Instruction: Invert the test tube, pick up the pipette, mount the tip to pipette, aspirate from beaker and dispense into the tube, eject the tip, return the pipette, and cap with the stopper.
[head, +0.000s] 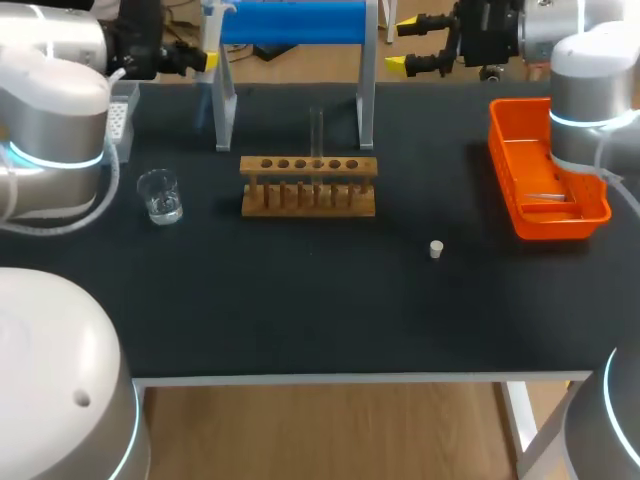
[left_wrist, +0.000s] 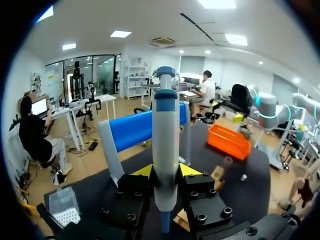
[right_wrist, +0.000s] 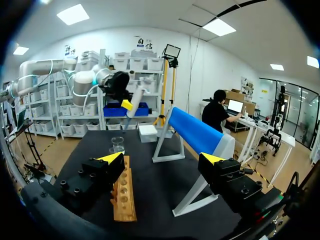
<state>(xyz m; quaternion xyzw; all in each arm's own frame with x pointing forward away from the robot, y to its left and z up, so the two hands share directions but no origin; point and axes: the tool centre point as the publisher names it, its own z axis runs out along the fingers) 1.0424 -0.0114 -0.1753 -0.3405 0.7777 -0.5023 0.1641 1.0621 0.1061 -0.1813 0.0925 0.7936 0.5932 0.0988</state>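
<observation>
1. Step in hand, by my reading: pipetting done, pipette being returned to its stand. My left gripper (left_wrist: 166, 171) is clamped on the pipette (left_wrist: 166, 130), one finger on each side of its barrel.
2. My right gripper (right_wrist: 161, 158) is spread wide and holds nothing.
3. Next move calls for setting the pipette back on the stand and letting go.
4. Beaker (head: 160, 196): a little clear liquid.
5. Test tube (head: 316, 130): upright in the wooden rack (head: 308, 190); I cannot tell its contents.
6. Stopper (head: 436, 249): loose on the table.

An orange tray (head: 508, 170), seemingly slotted, lies far right.
</observation>
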